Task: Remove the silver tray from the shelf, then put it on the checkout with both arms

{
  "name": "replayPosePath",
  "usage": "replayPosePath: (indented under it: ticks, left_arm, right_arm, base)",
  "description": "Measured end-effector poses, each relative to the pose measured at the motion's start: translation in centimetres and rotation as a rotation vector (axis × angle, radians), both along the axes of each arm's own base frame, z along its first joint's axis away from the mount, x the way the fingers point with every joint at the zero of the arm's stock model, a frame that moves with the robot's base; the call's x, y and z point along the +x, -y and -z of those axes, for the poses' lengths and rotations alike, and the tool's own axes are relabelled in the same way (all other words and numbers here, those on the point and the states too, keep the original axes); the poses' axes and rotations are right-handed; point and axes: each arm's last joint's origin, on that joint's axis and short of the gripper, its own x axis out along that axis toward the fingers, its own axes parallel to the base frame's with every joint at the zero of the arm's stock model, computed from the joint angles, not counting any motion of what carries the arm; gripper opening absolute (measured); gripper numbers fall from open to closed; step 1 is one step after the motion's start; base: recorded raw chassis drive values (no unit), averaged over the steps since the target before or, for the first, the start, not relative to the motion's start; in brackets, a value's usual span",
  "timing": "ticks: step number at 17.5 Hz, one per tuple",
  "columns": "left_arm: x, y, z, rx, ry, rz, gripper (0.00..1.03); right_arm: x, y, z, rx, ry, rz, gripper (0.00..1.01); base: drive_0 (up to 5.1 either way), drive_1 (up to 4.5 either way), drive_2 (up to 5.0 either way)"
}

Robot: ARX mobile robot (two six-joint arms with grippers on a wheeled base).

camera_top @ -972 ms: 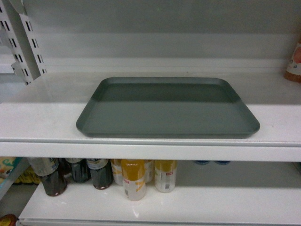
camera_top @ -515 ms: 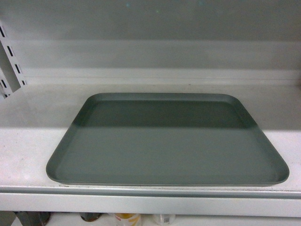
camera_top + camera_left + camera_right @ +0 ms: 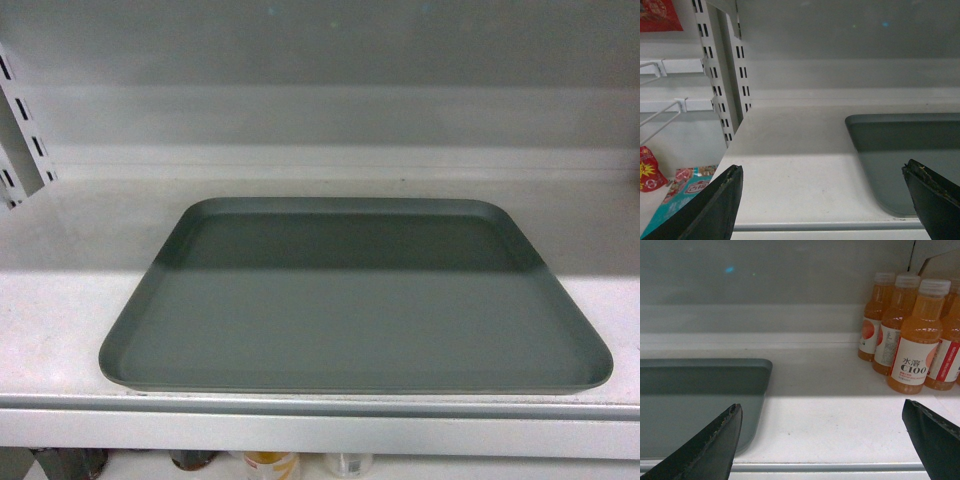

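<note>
While both pincers are hanging wide apart, gripping nothing: left pincer (image 3: 822,200) hovering before shelf (image 3: 790,175) at silver tray's (image 3: 355,300) left edge, right pincer (image 3: 822,440) at its right edge. Tray lying flat on shelf, near front lip. Orange drink bottles (image 3: 914,337) standing further right, apart from tray.

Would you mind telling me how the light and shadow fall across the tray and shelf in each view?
Head view: a straight shadow edge crosses the silver tray, back part darker, front lit. Left wrist view: the same band darkens the rear of the shelf and tray. Right wrist view: likewise, with the orange bottles standing in the shaded part.
</note>
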Motion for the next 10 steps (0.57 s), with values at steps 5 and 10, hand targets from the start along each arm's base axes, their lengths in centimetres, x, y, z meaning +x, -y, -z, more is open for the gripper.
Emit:
replayPosePath:
  ticks: [5, 10]
  left_arm:
    - [0.1, 0.5, 0.1, -0.013, -0.228, -0.113, 0.98]
    - [3.0, 0.7, -1.1, -0.036, -0.186, -0.159, 0.98]
  right_arm:
    - [0.1, 0.0, 0.4, 0.042, -0.113, 0.012, 0.98]
    - [3.0, -0.6, -1.3, 0.107, -0.103, -0.066, 0.98]
  base:
    - [0.0, 0.00, 0.0]
    - [0.0, 0.00, 0.0]
